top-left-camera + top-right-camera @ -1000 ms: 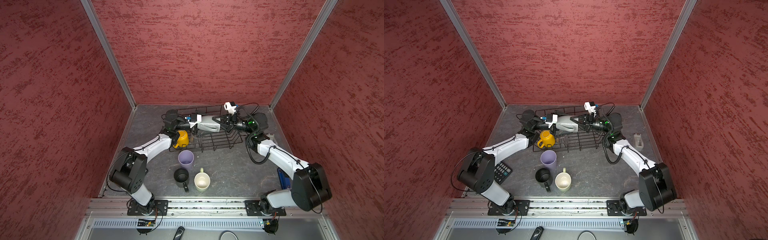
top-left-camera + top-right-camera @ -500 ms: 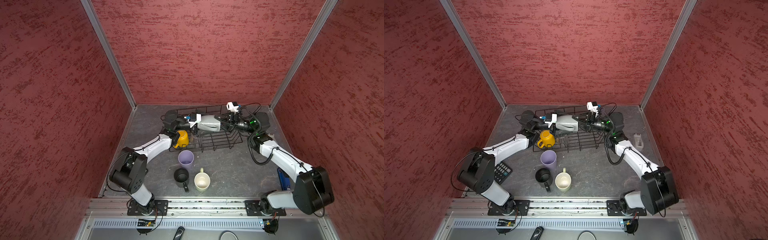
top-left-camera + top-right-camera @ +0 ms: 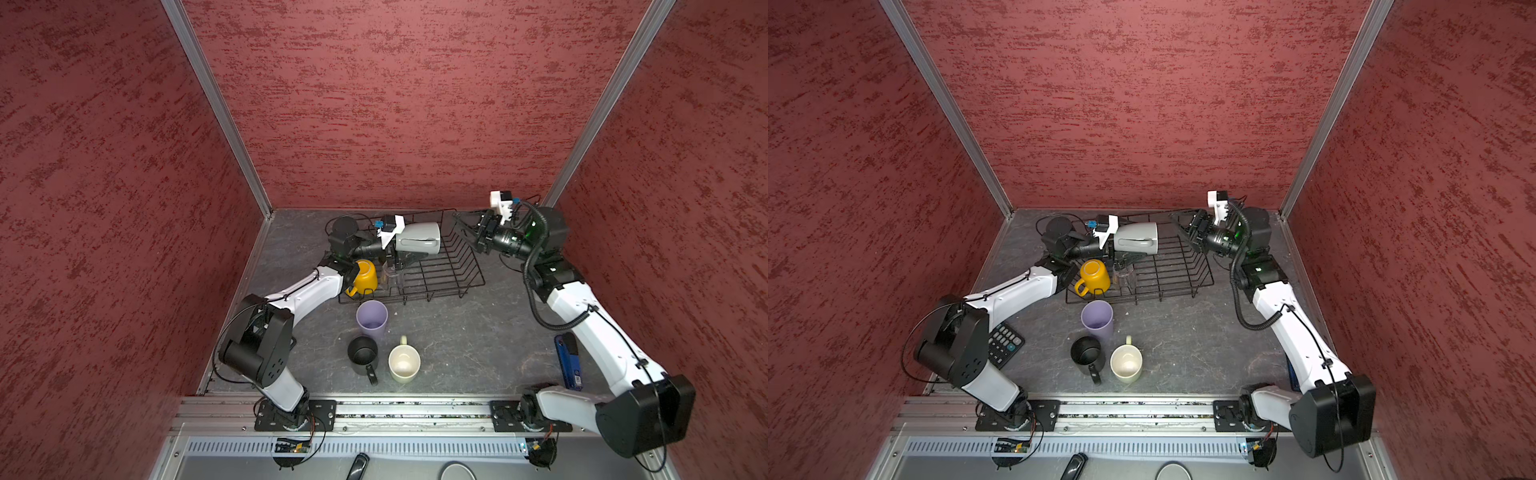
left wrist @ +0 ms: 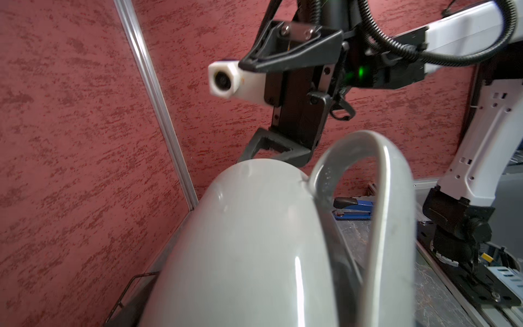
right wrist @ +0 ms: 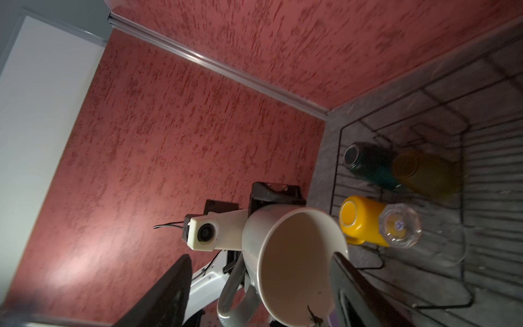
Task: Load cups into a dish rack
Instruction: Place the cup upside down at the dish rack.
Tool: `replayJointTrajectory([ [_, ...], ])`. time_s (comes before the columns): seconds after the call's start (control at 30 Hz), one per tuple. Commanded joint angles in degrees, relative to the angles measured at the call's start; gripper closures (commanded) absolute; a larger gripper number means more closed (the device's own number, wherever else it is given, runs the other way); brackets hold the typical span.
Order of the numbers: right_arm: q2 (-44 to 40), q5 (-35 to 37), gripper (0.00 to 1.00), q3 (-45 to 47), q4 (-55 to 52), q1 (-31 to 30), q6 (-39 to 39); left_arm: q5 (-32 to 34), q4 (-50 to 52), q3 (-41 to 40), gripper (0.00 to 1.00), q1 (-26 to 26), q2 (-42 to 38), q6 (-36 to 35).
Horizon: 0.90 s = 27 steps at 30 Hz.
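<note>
We see that the right gripper (image 3: 462, 227) has let go of the grey mug (image 3: 417, 239). One second ago its fingers were closed at the mouth of the mug. Now its jaws stand wide apart and it has moved back to the right, clear of the mug, over the right end of the dish rack (image 3: 457, 286). The right wrist has also gone to the right and a little farther. The left gripper (image 3: 405, 247) alone now carries the mug.

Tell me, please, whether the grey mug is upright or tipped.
Tipped: the grey mug hangs sideways above the rack, handle up, its mouth facing the right wrist camera.
</note>
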<state>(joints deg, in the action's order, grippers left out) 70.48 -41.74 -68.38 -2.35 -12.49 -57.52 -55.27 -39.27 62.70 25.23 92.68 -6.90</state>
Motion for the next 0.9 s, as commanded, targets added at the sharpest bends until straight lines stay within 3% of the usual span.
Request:
replayJointTrajectory([
  [0.0, -1.33, 16.33, 0.13, -5.54, -21.36, 0.5, 18.9, 10.31, 8.11, 4.78, 1.0, 0.43, -1.89, 3.71],
  [0.13, -1.09, 28.09, 0.01, -7.17, -26.27, 0.65, 25.18, 17.73, 24.17, 11.83, 1.0, 0.74, -1.07, 5.07],
  [0.3, -0.47, 36.39, 0.01, -8.34, -27.53, 0.73, 29.61, 22.09, 38.01, 19.81, 1.0, 1.11, 1.48, 6.49],
  [0.47, 0.09, 37.87, 0.01, -8.7, -27.69, 0.75, 31.84, 25.18, 51.68, 29.7, 1.0, 1.11, 6.71, 9.73],
  [0.67, -1.02, 37.78, 0.01, -7.19, -28.35, 0.89, 32.96, 26.9, 65.09, 40.97, 1.0, 1.83, 13.29, 8.19],
  [0.87, -2.75, 37.44, 0.01, -4.21, -28.2, 0.82, 33.0, 32.23, 83.25, 58.65, 1.0, 2.75, 24.06, 9.43],
])
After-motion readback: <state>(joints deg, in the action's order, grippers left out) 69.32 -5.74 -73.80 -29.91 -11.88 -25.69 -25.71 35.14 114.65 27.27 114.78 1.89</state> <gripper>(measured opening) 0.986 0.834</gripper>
